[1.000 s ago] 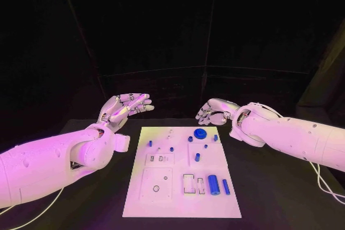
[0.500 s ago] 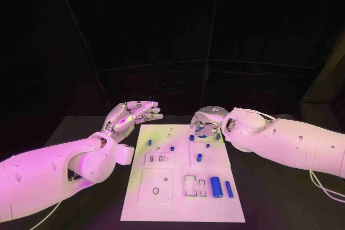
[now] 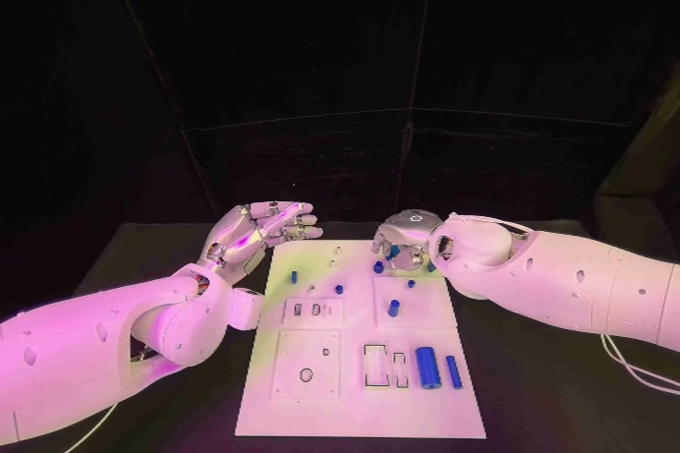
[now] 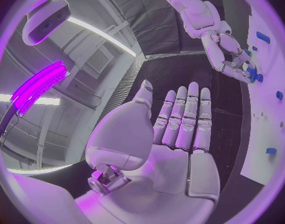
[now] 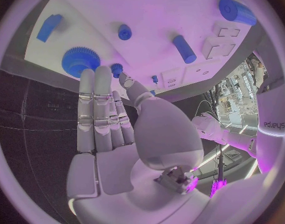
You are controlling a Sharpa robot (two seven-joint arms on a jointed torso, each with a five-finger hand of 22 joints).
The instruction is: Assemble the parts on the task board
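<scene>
The white board is lying in the lower middle of the head view, on the black table.

The left hand is hovering at the upper left corner of the board, palm facing sideways. Its fingers are extended side by side and are grasping nothing; the left wrist view shows the bare palm with the fingers straight.

The right hand is hanging over the upper right part of the board, fingers pointing down. In the right wrist view its fingers are straight and released, with nothing between them, and their tips are lying just beside a blue gear, which is resting near the board's edge.

Blue parts are lying scattered on the board. A thick cylinder and a thinner rod are sitting side by side at the lower right of the board in the head view, just right of two rectangular slots. A short peg is sitting in the middle of the board, and a small peg is sitting near the left edge.
</scene>
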